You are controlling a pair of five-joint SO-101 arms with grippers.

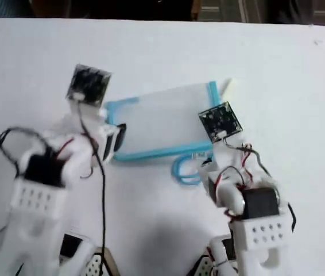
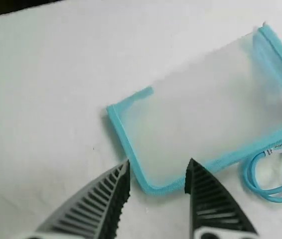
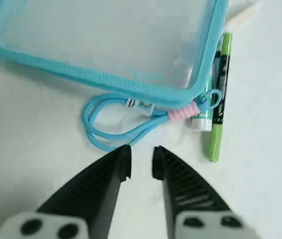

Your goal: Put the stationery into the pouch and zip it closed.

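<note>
One translucent pouch (image 1: 159, 121) with blue zipper trim lies flat on the white table (image 1: 266, 57), between my two arms. A green pen (image 3: 218, 99) with a dark label lies outside it, tight along one short edge, so the stationery is not in the pouch. At the corner by the pen, a small pink piece (image 3: 181, 114) sits on the trim, and from it a blue cord loop (image 3: 111, 124) trails onto the table beside the pouch's long near edge. Past the far corner on that same side a pale scrap (image 1: 228, 86) pokes out; I cannot tell what it is.

My left claw (image 2: 158, 169) hangs at the opposite short end with its jaws spread wide, one tip on each side of the pouch's near corner. Nothing is gripped, and I cannot tell whether the tips touch the trim.

My right claw (image 3: 141, 157) hovers just beside the cord loop, on the side away from the pouch. Its jaws are narrow, with a slim strip of table showing between them, and they hold nothing.
</note>
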